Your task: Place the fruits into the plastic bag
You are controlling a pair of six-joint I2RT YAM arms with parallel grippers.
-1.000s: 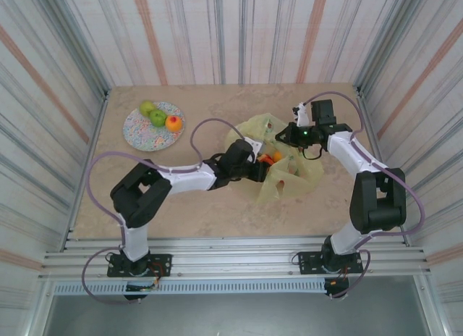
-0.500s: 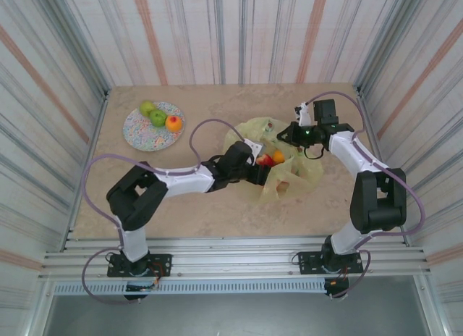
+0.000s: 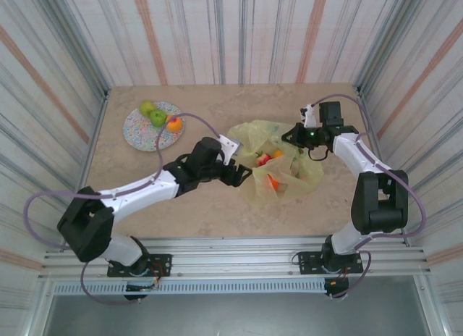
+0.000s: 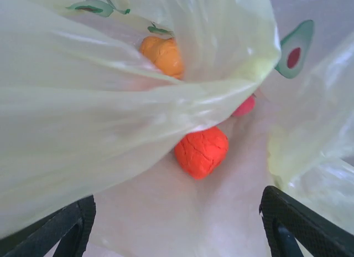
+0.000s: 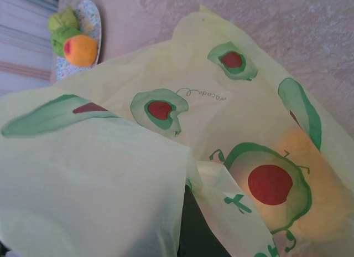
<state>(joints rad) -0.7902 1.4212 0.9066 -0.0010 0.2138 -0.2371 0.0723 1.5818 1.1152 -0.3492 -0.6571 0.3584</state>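
Beige stone counter (image 3: pixel 217 206) carries the plastic bag (image 3: pixel 304 178) right of centre; my right end effector (image 3: pixel 287 135) is clamped on its far rim. The speckled plate (image 3: pixel 141 137) sits far left. My left end effector (image 3: pixel 244 174) stands apart at the bag's mouth. Inside lie a red fruit (image 4: pixel 202 152) and an orange fruit (image 4: pixel 163 55); green fruits (image 3: pixel 158 117) and a peach (image 3: pixel 174 123) rest on the plate.

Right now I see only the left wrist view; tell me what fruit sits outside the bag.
Observer: Three on the speckled plate: two green fruits and a yellow-orange fruit.
Operator: Report the right gripper.
Observer: The right gripper is shut on the plastic bag, at its rim on the right side.
Operator: Place my left gripper.
Observer: The left gripper is open at the bag's left edge, by the mouth.
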